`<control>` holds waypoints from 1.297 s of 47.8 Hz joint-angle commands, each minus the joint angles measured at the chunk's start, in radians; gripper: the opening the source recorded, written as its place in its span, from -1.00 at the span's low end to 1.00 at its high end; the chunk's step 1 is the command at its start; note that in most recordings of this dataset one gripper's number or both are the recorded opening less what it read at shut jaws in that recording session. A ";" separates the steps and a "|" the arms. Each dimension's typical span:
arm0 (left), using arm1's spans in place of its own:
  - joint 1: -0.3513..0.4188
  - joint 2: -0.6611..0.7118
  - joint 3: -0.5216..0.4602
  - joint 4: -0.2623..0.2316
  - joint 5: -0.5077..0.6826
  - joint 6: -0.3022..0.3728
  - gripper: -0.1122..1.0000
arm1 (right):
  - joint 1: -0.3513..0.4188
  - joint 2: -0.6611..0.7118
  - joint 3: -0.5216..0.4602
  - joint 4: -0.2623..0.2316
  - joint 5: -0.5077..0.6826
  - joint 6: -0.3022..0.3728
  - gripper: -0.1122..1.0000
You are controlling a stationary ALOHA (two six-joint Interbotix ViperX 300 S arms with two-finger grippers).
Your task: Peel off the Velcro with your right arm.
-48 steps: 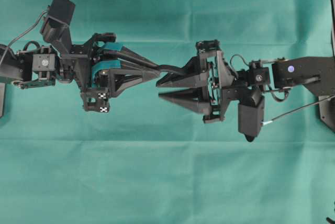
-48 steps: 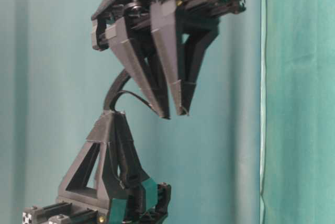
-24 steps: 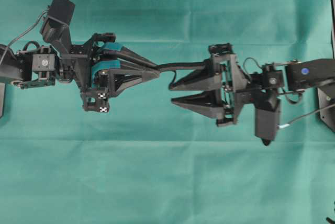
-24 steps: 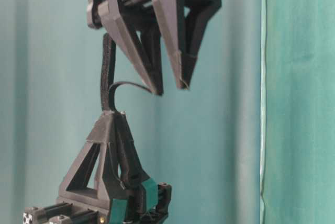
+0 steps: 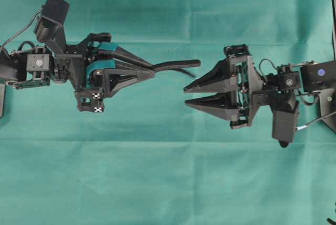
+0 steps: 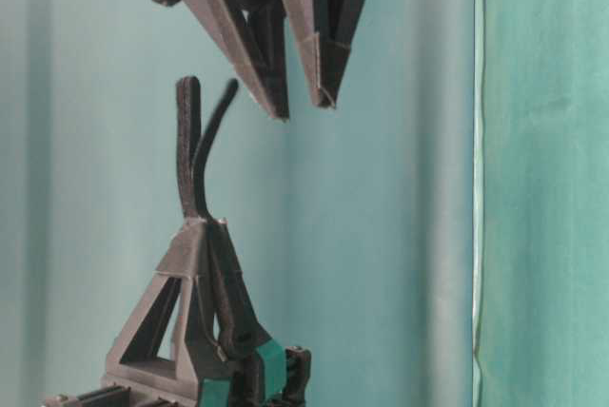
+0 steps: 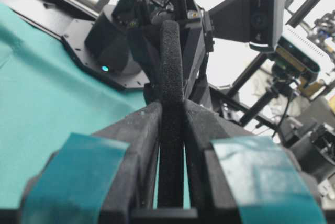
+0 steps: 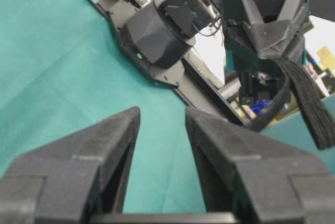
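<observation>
Velcro [image 5: 176, 65] is sticking out from the tips of the left pincer [image 5: 149, 70], whose teal-taped jaws are clamping tight on one end of it above the green tabletop [image 5: 168, 183]. The strip is showing as thin, black and fuzzy, and its free end is splitting into two layers: in the table-level view one layer [image 6: 186, 141] is standing straight while the other is curving away beside it. The right pincer [image 5: 186, 96] is facing the left one, close beside the strip's free end. Its plain black jaws are standing partly open with a clear gap between them, and it is holding nothing and touching nothing. From the right wrist camera, the strip [image 8: 309, 109] is hanging off to the side.
</observation>
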 commanded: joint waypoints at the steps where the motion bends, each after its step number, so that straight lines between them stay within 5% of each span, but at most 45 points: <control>1: 0.002 -0.026 -0.008 0.000 -0.011 0.000 -0.58 | 0.003 -0.032 0.006 0.014 -0.009 0.002 -0.61; 42: 0.002 -0.091 0.051 0.000 -0.006 0.005 -0.58 | 0.003 -0.146 0.095 0.069 -0.003 0.002 -0.61; 62: 0.002 -0.138 0.084 0.000 0.017 0.031 -0.58 | 0.003 -0.169 0.100 0.167 0.000 0.005 -0.61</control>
